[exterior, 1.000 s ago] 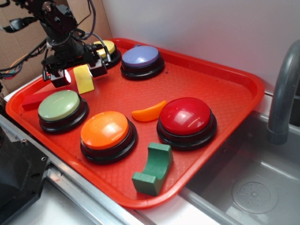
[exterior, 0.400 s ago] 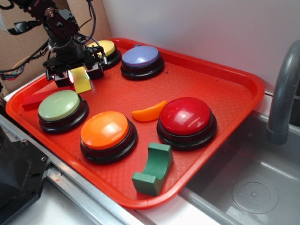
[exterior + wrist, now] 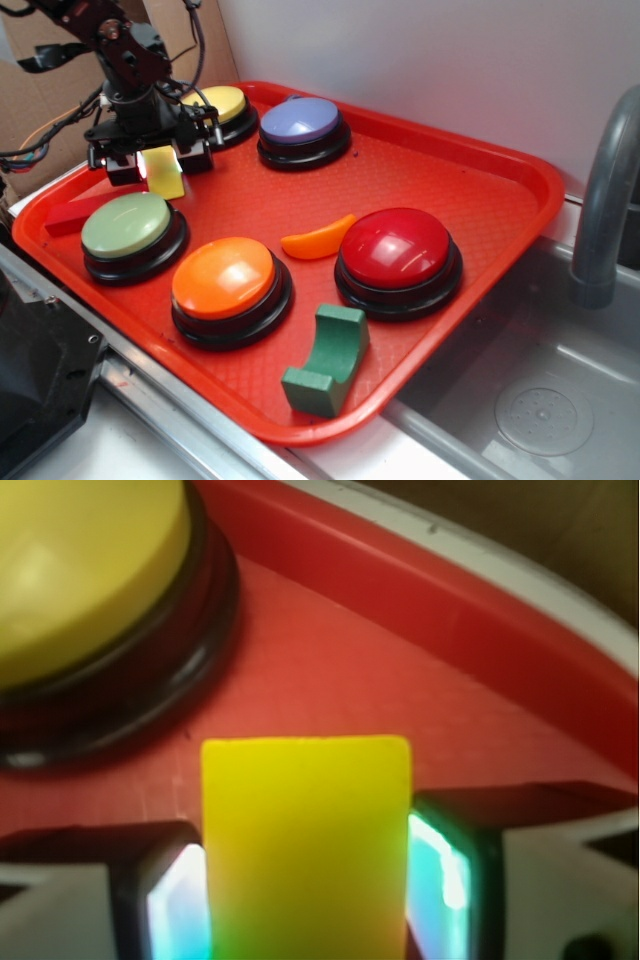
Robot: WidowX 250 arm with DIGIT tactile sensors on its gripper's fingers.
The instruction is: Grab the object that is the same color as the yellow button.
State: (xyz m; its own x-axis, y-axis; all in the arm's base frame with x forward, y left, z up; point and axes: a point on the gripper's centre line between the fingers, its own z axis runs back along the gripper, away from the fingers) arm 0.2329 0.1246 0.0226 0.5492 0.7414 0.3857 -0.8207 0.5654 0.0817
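Observation:
The object, a small flat pale-yellow block (image 3: 166, 174), sits at the back left of the red tray (image 3: 450, 190). My gripper (image 3: 157, 160) comes down over it, a black finger on either side. In the wrist view the block (image 3: 305, 840) fills the gap, and the glowing pads (image 3: 440, 880) press against both its long sides. The yellow button (image 3: 224, 100) stands on its black base just behind and right of the gripper. In the wrist view the yellow button (image 3: 80, 570) fills the top left.
Also on the tray are a purple button (image 3: 299, 118), a pale green button (image 3: 127, 224), an orange button (image 3: 222, 277), a red button (image 3: 397, 248), an orange crescent (image 3: 318, 240), a green arch block (image 3: 328, 360) and a red bar (image 3: 70, 213). A sink (image 3: 540, 410) and faucet (image 3: 605, 200) lie to the right.
The gripper has shifted slightly left and down over the yellow block, and its fingers have drawn in from a wide spread until they meet the block's sides.

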